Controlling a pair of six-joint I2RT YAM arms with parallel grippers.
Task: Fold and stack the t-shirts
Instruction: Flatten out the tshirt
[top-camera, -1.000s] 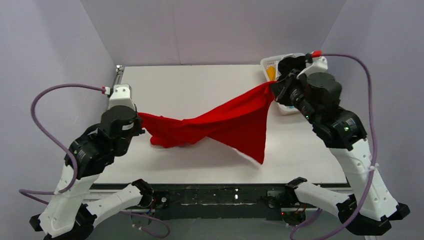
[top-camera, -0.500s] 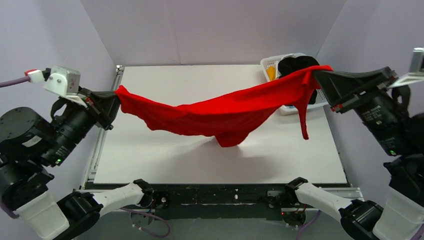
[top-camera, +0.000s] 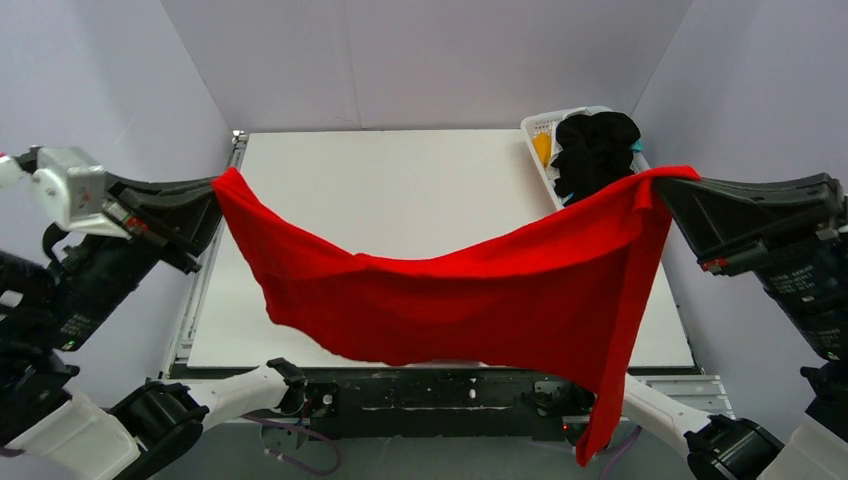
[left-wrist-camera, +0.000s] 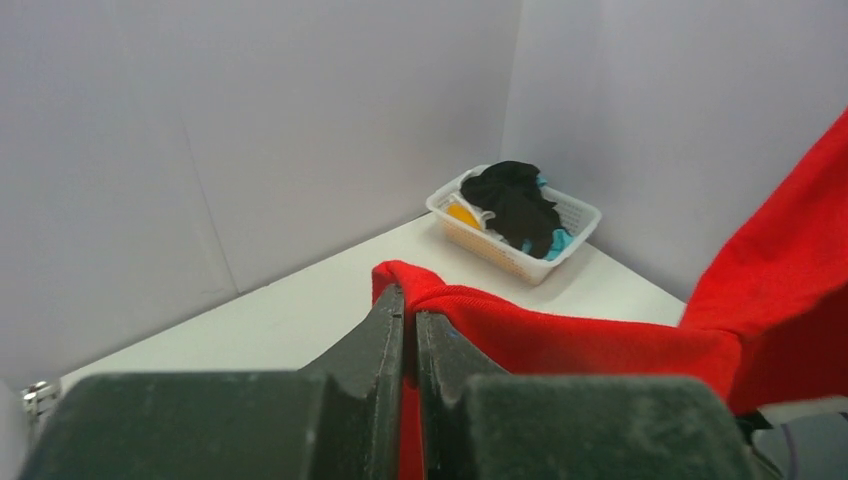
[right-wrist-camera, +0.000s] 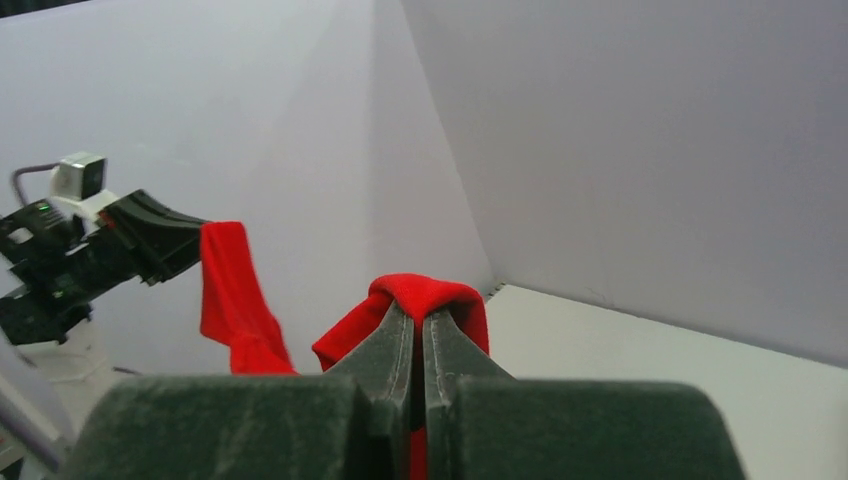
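1. The red shirt (top-camera: 480, 300) hangs in the air above the table (top-camera: 400, 170), stretched from one arm to the other. Its middle sags low. One end dangles down past the near edge on the right.
2. The left gripper (top-camera: 216, 192) is squeezed tight on the shirt's left corner.
3. The right gripper (top-camera: 662, 186) is squeezed tight on its right corner.
4. A white basket (top-camera: 538, 124) sits at the far right corner of the table.
5. Inside it, a black shirt (top-camera: 596, 140) lies on top. An orange-yellow shirt (top-camera: 542, 148) and a teal shirt (left-wrist-camera: 560, 241) peek out beside it.
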